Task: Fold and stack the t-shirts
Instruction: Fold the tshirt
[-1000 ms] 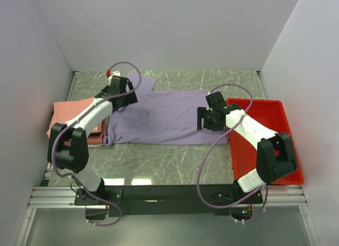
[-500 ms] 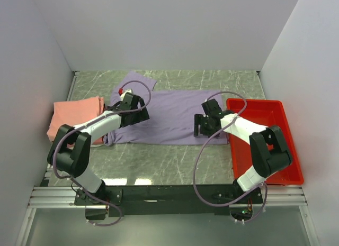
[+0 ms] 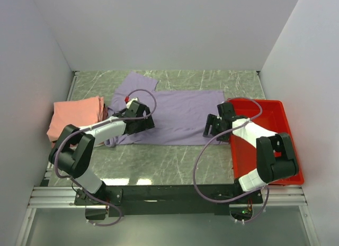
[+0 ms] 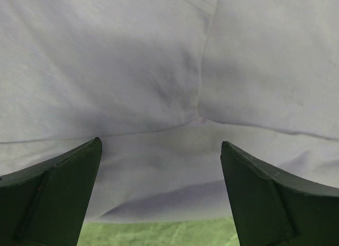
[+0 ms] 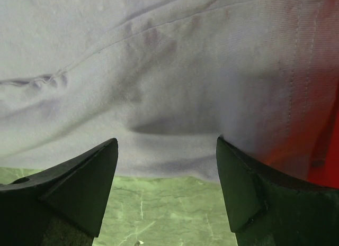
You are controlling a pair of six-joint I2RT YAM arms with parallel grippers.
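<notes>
A pale lavender t-shirt [image 3: 175,116] lies spread flat across the middle of the green marbled table. It fills the left wrist view [image 4: 169,71] and the right wrist view [image 5: 159,61]. My left gripper [image 3: 142,124] is open, low over the shirt's near left edge, with nothing between its fingers [image 4: 58,193]. My right gripper [image 3: 212,125] is open, low over the shirt's near right corner, and empty. A folded salmon-pink shirt [image 3: 76,115] lies at the far left. No darker red shirt shows.
A red plastic tray [image 3: 275,145] stands at the right, touching the lavender shirt's right hem; its red shows in the right wrist view [image 5: 326,156]. White walls close in the table on three sides. Bare table [image 3: 169,161] runs along the near edge.
My left gripper has come down from the shirt's far left toward its near edge. My right gripper has shifted right and nearer, to the shirt's near right corner.
</notes>
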